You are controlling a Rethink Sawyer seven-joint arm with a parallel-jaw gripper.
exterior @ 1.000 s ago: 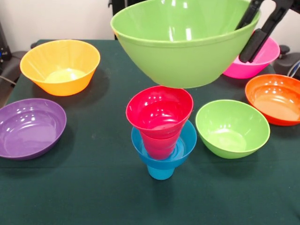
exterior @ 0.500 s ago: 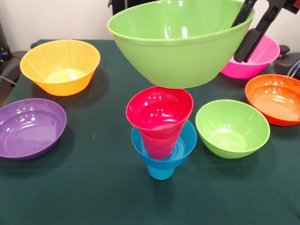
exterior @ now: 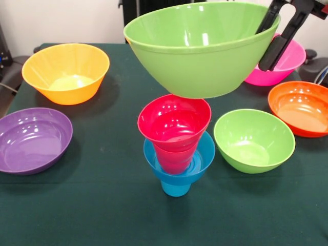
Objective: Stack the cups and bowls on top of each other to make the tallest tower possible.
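Note:
My gripper [exterior: 271, 45] comes down at the top right, shut on the right rim of a lime green bowl [exterior: 200, 56], one finger inside and one outside. The bowl hangs in the air, slightly tilted, its base just above the tower [exterior: 176, 148] and barely apart from it. The tower is a sky-blue cup [exterior: 175, 187] upright on the table, a small blue bowl [exterior: 202, 154] on it, and a red cup [exterior: 174, 123] standing in that bowl. The red part shows two layers. A second lime green bowl [exterior: 253, 139] sits on the table to the right.
On the dark green table [exterior: 102, 205] stand a yellow-orange bowl [exterior: 65, 73] at the back left, a purple bowl [exterior: 32, 139] at the left edge, a pink bowl [exterior: 279, 64] behind the gripper and an orange bowl [exterior: 301, 106] at the right.
The held green bowl has shifted slightly to the right and sits a little lower and more level over the tower. The tower and the other bowls have not moved.

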